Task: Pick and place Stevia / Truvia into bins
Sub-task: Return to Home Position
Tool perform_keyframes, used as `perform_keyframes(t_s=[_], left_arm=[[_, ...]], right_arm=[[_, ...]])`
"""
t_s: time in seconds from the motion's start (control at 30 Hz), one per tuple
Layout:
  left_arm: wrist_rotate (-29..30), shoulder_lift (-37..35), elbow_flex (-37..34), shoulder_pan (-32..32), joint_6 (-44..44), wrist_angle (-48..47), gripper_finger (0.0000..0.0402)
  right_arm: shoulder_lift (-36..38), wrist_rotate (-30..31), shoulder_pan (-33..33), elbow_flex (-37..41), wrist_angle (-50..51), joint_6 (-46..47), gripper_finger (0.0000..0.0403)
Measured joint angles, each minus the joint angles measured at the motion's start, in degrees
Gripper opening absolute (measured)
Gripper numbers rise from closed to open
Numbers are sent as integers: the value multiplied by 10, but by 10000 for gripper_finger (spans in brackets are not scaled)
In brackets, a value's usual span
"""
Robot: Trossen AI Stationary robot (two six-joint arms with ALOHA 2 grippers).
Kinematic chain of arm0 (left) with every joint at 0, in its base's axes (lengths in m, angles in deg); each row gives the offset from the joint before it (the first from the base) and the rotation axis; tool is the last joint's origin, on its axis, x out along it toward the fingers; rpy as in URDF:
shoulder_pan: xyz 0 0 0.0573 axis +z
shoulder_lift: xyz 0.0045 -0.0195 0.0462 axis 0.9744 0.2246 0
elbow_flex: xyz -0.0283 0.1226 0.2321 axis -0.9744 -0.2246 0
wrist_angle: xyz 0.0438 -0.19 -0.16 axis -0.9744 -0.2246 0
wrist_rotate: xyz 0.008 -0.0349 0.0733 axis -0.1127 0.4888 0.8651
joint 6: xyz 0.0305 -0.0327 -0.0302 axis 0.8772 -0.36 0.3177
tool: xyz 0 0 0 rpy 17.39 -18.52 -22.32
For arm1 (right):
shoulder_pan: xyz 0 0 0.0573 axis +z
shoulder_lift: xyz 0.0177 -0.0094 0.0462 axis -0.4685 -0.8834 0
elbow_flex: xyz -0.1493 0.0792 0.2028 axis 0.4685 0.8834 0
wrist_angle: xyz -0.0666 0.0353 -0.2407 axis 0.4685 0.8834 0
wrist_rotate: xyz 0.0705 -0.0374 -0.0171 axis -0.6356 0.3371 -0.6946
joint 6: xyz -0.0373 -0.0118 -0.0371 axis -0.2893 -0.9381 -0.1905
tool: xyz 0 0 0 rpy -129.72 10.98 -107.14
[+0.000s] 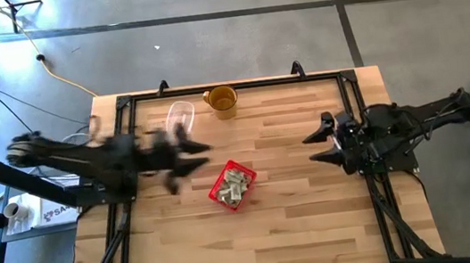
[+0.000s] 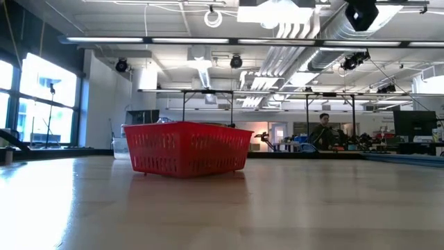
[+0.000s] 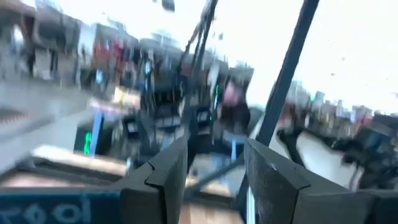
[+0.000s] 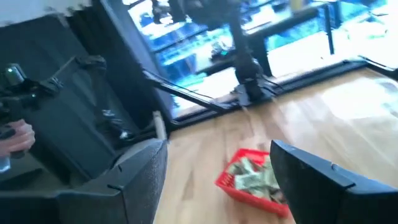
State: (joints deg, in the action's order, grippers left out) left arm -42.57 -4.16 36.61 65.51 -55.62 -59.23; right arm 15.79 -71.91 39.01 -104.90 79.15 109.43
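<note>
The red bin (image 1: 231, 186) stands on the wooden table, slightly left of the middle; it also shows in the low view (image 2: 187, 149) and the right wrist view (image 4: 231, 184). Pale green and white Stevia packets (image 1: 236, 183) lie piled inside it (image 4: 254, 177). I see no packets loose on the table. My left gripper (image 1: 205, 154) hovers open just left of the bin, above the table, and its own view (image 3: 214, 180) looks out into the room. My right gripper (image 1: 316, 147) is open at the table's right side, pointing toward the bin (image 4: 217, 180). Neither holds anything.
A clear plastic container (image 1: 179, 117) and a yellow-brown mug (image 1: 222, 101) stand near the far edge, behind the left gripper. A black frame (image 1: 238, 86) runs round the table. People show in the room beyond (image 2: 322, 128), and a hand (image 4: 15, 134) at the right wrist view's edge.
</note>
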Motion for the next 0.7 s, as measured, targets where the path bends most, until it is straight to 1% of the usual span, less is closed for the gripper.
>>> perform_keyframes(t_s=[0.07, 0.17, 0.27, 0.33, 0.37, 0.43, 0.5, 0.53, 0.6, 0.63, 0.7], left_arm=[[25, -85, -69, -7, 2, 8, 193], [44, -191, -152, 12, -12, -14, 193], [35, -288, -208, 49, -25, -70, 193], [10, -341, -234, 85, -30, -84, 193], [-11, -366, -243, 106, -32, -99, 193], [-63, -406, -246, 151, -39, -133, 193], [-107, -440, -244, 192, -54, -206, 193], [-116, -456, -241, 208, -63, -249, 193], [-120, -484, -241, 229, -88, -331, 193], [-120, -496, -245, 233, -98, -351, 193], [-124, -510, -271, 228, -113, -330, 193]], right_arm=[[-2, 13, -3, 0, 13, 6, 275], [-12, 33, -15, 0, 11, 4, 275], [-20, 95, -34, 0, 9, 10, 275], [-26, 132, -46, 0, 8, 32, 275], [-29, 132, -51, 0, 1, 36, 275], [-40, 96, -62, 0, -32, 23, 275], [-55, 51, -73, 0, -60, 21, 275], [-63, 40, -78, -1, -65, 23, 275], [-76, 40, -82, 0, -59, 33, 275], [-81, 51, -83, 0, -58, 37, 275], [-91, 76, -83, 0, -67, 39, 275]])
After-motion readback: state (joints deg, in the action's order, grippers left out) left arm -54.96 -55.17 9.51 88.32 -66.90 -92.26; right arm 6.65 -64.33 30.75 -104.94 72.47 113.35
